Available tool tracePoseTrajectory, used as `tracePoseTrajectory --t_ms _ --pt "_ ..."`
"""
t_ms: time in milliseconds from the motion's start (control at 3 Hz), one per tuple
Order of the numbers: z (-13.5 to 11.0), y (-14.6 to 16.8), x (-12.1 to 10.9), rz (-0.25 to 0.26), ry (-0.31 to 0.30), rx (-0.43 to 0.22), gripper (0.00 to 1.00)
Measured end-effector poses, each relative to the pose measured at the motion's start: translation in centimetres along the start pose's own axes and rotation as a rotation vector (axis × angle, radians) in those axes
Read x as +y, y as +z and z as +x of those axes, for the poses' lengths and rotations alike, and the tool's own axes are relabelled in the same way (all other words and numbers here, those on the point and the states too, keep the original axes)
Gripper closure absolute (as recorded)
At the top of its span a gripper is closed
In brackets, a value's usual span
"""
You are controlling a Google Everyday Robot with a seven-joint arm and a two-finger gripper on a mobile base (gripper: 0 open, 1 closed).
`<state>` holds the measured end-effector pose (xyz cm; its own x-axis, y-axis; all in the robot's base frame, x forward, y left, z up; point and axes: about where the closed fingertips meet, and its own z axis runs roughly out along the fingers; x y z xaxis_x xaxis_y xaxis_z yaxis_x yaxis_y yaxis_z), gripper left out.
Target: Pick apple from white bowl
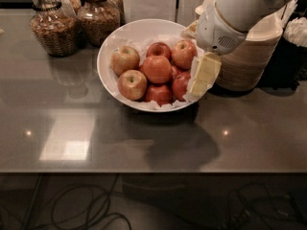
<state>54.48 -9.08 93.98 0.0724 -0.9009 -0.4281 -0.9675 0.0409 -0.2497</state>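
The white bowl point(106, 49), wide, shallow and paper-lined, stands at the back middle of the grey table. It holds several apples. The apple point(157, 69), the largest and evenly red-orange, sits in the middle of the pile. Two yellow-green blushed apples point(125, 59) lie to its left, and smaller dark red ones point(184, 53) lie behind and to its right. My gripper point(204, 75), cream-coloured on a white arm, hangs over the bowl's right rim, just right of the apple and next to the dark red apples. It covers part of the rim.
Two glass jars point(53, 28) of dry food stand at the back left. A stack of beige disposable bowls point(250, 56) stands right of the white bowl, behind my arm. A dark container point(288, 56) is at the far right. Cables lie on the floor below the table's front edge.
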Motion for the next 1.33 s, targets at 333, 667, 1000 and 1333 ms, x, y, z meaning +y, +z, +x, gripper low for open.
tracePoseTrajectory --t_ms 333,667,1000,1333 --pt "-2.4 2.7 -1.3 -0.040 -0.051 -0.036 0.00" --pt "-3.9 4.8 -1.8 -0.070 -0.086 -0.049 0.05" --pt "-4.4 6.2 -2.1 -0.085 -0.100 -0.051 0.07" --pt "-3.9 7.1 -2.9 -0.087 -0.093 -0.053 0.11"
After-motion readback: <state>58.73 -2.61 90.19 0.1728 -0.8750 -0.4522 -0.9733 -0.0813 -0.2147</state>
